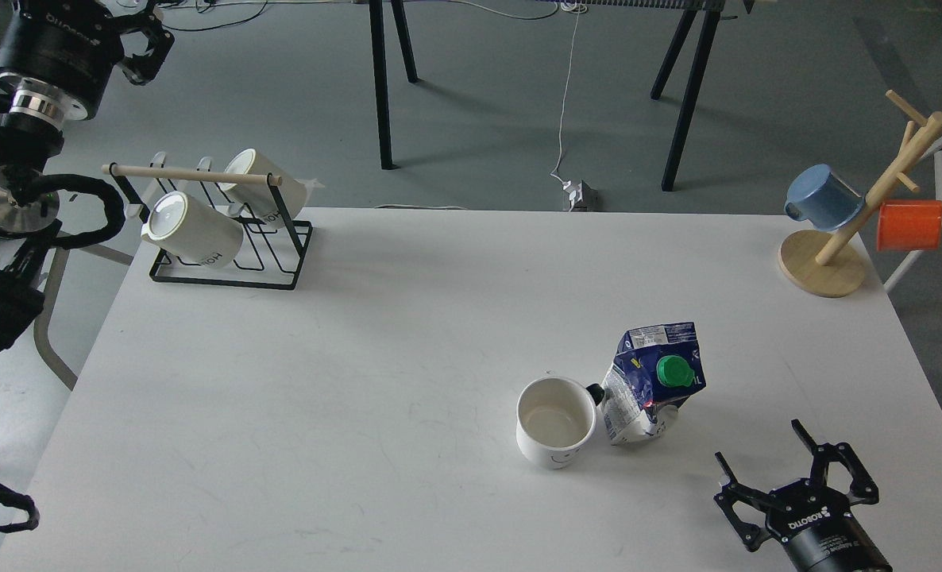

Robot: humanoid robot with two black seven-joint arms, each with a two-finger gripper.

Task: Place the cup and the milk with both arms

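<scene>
A white cup (556, 420) stands upright on the white table (360, 373), right of centre near the front. A blue and white milk carton (652, 381) with a green cap stands right beside it, touching or nearly touching. My right gripper (765, 449) is open and empty, low at the front right, clear of the carton. My left gripper (141, 36) is raised at the far upper left, off the table, with its fingers spread and nothing in them.
A black wire rack (225, 238) with two white mugs stands at the table's back left. A wooden mug tree (860, 214) with a blue mug and an orange mug stands at the back right. Black table legs and a cable are on the floor behind.
</scene>
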